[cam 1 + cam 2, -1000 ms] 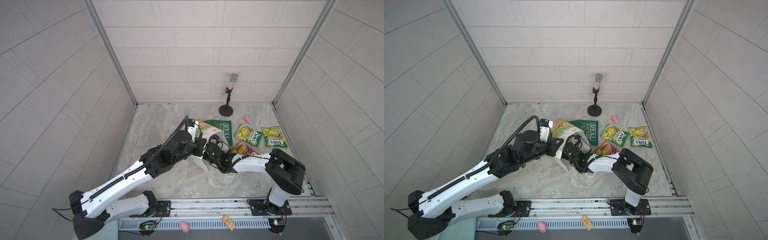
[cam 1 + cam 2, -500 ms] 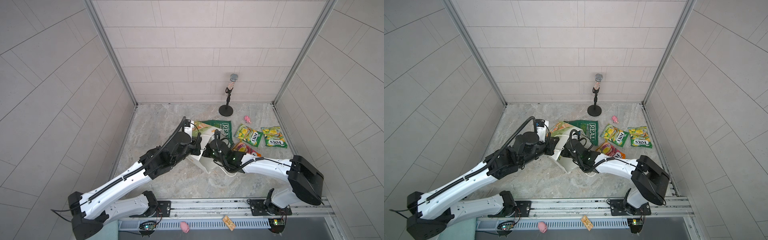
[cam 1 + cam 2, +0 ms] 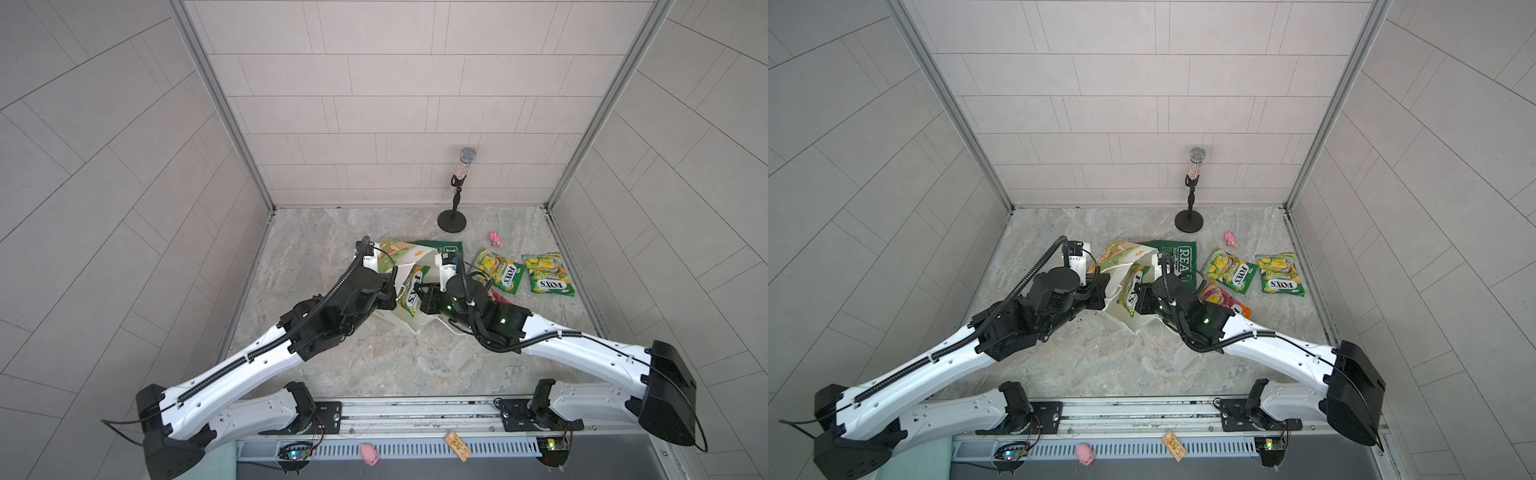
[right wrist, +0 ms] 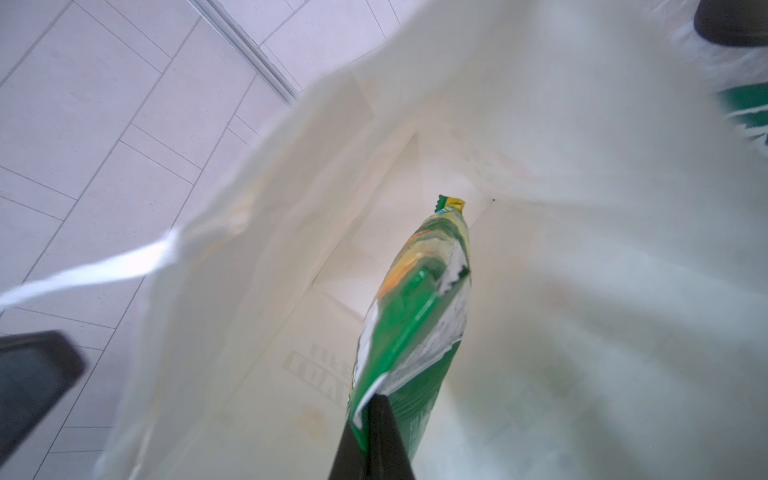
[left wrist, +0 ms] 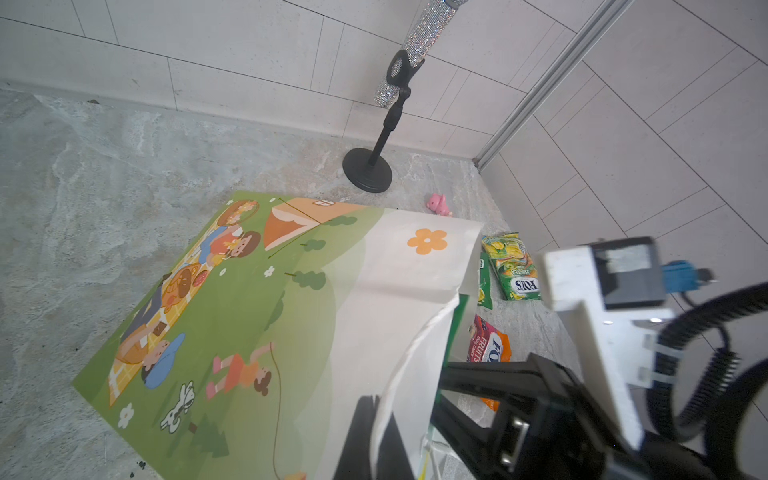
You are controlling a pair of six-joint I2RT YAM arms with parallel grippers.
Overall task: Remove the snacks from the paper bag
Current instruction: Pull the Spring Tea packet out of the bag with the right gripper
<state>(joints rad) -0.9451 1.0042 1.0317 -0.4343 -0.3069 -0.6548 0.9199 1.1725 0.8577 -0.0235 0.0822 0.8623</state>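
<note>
Top views both show "FOX'S" on a yellow-green candy packet half out of the mouth of the white paper bag, which lies on its side overlapping the dark green "REAL" crisp packet; the right gripper is clamped on the candy packet. Left wrist view: the bag's picnic-meadow side faces up, and the left gripper pinches its white rim, closed on the paper. Right wrist view: closed fingers grip the green packet's crinkled edge inside the bag.
</note>
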